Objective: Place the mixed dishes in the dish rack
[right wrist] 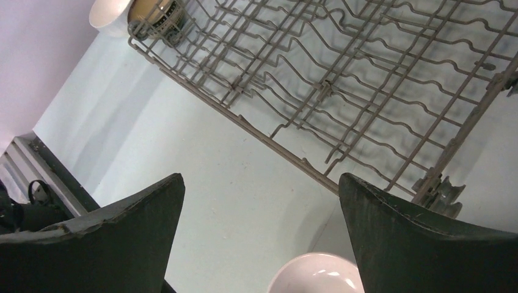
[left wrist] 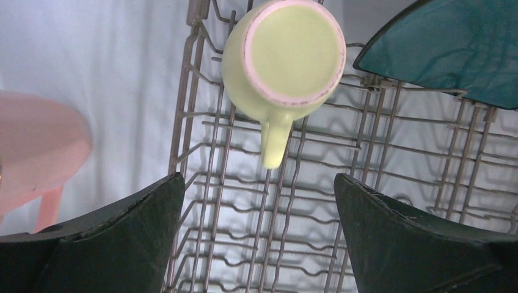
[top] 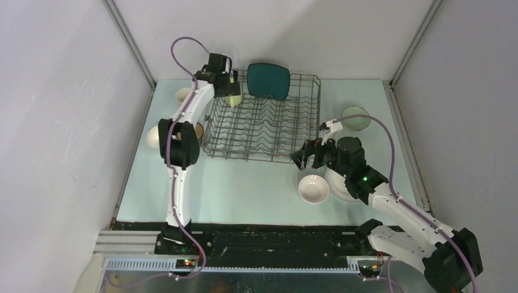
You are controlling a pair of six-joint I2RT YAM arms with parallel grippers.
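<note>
Starting at the left gripper (left wrist: 258, 183), its wrist view shows only the 2 dark fingers (left wrist: 116, 244), their bases cut off by the frame's lower edge. They stand spread wide and grip nothing. Just beyond the tips the yellow-green mug (left wrist: 287, 55) sits upside down in the dish rack (left wrist: 226, 213) — flat base up toward the camera, mouth down and hidden, handle pointing back toward the gap between the fingers. In the top view the mug is in the rack's far-left corner, partly overlapped by the gripper. The teal square plate (left wrist: 452, 49) stands on edge at the rack's far side, clipped by the wrist frame's right corner. The pink cup (left wrist: 36, 152) sits outside the rack on the left, blurred and cut off.

The right gripper (right wrist: 261, 180) also has its jaws wide apart and empty, over the bare table (right wrist: 232, 201) by the rack's near-right corner. 1 white bowl (right wrist: 314, 274) peeks in at the bottom edge, only its rim visible. Past the rack's far corner sit another white bowl (right wrist: 107, 15) and the dark brown bowl (right wrist: 153, 12), the latter partly screened by wires. In the top view the right arm (top: 391, 195) hides most of the white round plate (top: 335, 183); the pale green bowl (top: 355, 118) sits right of the rack.
</note>
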